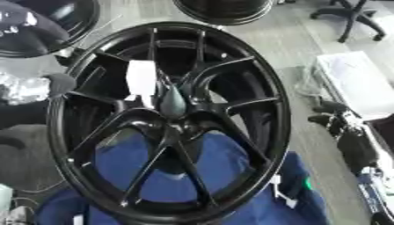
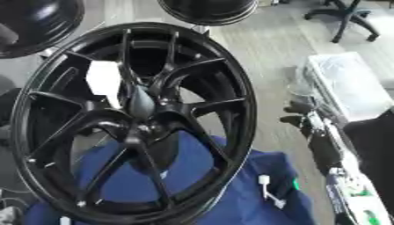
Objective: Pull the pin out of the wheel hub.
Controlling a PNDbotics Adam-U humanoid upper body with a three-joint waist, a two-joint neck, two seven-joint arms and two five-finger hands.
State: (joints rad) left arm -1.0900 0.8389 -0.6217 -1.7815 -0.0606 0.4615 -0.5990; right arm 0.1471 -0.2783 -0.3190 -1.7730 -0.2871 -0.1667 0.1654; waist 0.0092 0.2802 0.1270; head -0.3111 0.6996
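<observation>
While the black wheel hub (image 1: 169, 123) rests on blue cloth (image 1: 254, 206), both hands show.

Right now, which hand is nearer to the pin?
Left, probably. The left hand is at the wheel's left rim, left of the pin; the right hand is beyond the right rim.

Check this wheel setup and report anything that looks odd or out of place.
One thing stands out: a white sheet sits among the upper spokes of the black wheel, just above the dark cone-shaped piece at the hub. What it is cannot be told. Both robot hands are in view.
</observation>
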